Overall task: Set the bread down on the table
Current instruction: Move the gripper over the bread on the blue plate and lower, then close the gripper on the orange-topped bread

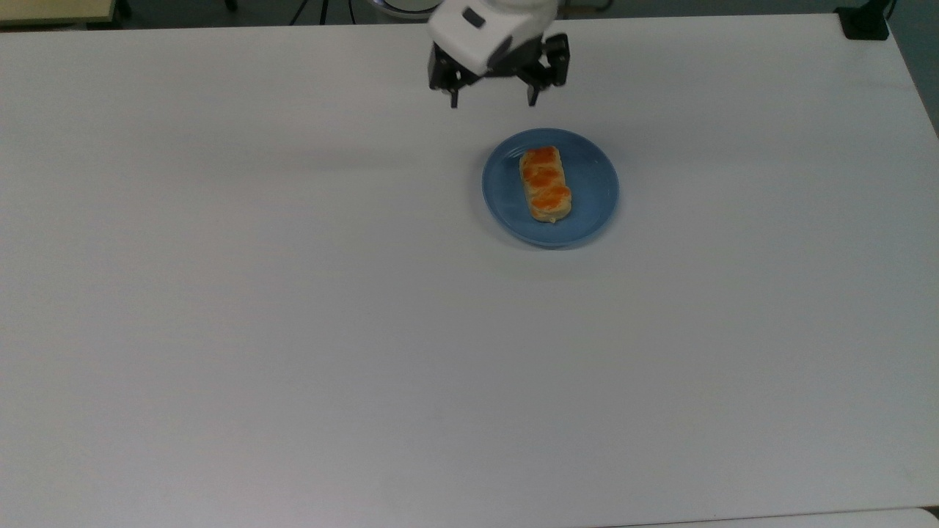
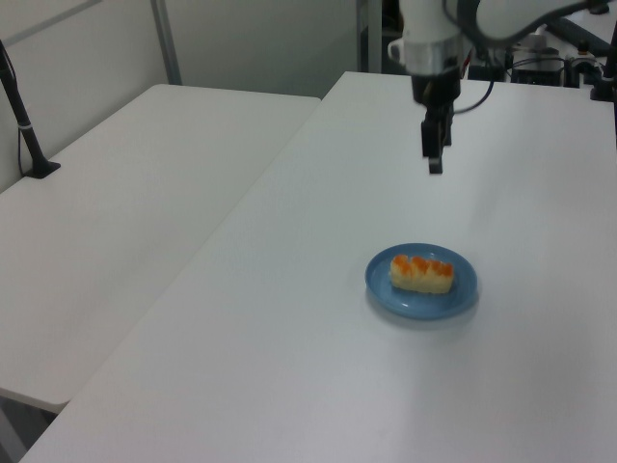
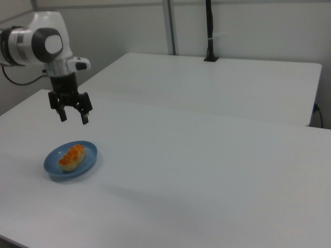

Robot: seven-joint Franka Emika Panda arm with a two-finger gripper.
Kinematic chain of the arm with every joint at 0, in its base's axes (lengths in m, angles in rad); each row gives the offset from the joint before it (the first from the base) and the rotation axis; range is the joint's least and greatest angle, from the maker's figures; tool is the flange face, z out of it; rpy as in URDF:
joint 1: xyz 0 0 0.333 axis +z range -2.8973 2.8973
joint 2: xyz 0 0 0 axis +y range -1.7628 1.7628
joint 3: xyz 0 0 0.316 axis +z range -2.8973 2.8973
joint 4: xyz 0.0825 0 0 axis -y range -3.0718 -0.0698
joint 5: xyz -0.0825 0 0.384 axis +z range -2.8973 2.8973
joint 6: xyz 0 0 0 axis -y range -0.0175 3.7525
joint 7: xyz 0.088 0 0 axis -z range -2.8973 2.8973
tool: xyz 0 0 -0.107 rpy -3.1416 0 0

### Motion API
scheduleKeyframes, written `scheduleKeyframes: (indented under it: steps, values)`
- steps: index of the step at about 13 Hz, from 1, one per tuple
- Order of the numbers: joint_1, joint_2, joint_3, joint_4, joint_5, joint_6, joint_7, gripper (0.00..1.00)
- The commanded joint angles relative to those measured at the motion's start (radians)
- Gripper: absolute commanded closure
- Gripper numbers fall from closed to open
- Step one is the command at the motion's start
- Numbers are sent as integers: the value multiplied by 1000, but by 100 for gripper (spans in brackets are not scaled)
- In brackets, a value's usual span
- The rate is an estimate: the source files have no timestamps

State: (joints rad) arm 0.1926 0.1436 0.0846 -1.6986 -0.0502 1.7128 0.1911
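The bread [image 1: 545,183], pale tan with three orange-red patches, lies on a round blue plate [image 1: 596,192] on the white table [image 1: 293,293]. The left view shows the bread [image 2: 420,273] on the plate [image 2: 463,296], and the right view shows the bread [image 3: 71,156] on the plate [image 3: 85,164] too. My gripper [image 1: 493,100] hangs open above the table, just beyond the plate's far rim and apart from the bread. It shows edge-on in the left view [image 2: 435,164] and with spread fingers in the right view [image 3: 74,118]. Nothing is between its fingers.
A second white table [image 2: 145,193] adjoins this one, with a black post [image 2: 24,125] standing on it. A black clamp [image 1: 864,22] sits at the top view's far right corner. Wide bare tabletop surrounds the plate on all sides.
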Motion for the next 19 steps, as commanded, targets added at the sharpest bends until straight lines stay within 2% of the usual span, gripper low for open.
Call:
scheduleKeyframes:
  steps: [1, 6, 13, 15, 18, 19]
  values:
    - [79, 72, -8, -36, 16, 101, 73, 0]
    - [148, 190, -8, -47, -31, 171, 126, 0]
    - [151, 246, -8, -75, -79, 258, 131, 0]
    - [165, 277, -8, -76, -83, 278, 171, 1]
    - [168, 278, -8, -76, -85, 289, 172, 46]
    - [166, 274, -8, -76, -85, 289, 172, 55]
